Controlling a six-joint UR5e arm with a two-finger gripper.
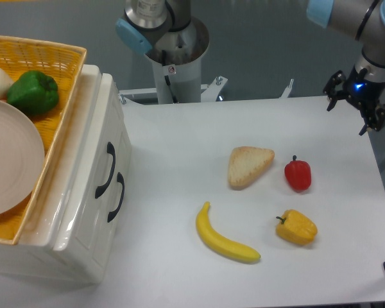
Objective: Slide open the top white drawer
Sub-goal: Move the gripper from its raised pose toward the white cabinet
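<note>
The white cabinet stands at the left edge of the table, its front facing right. The top white drawer sits flush in that front, and its black curved handle shows just above the lower drawer's matching handle. My gripper hangs at the far right over the table's back corner, far from the cabinet. Its fingers are spread open with nothing between them.
A yellow wicker basket on top of the cabinet holds a plate, a green pepper and a white item. On the table lie a toast slice, a red pepper, a yellow pepper and a banana.
</note>
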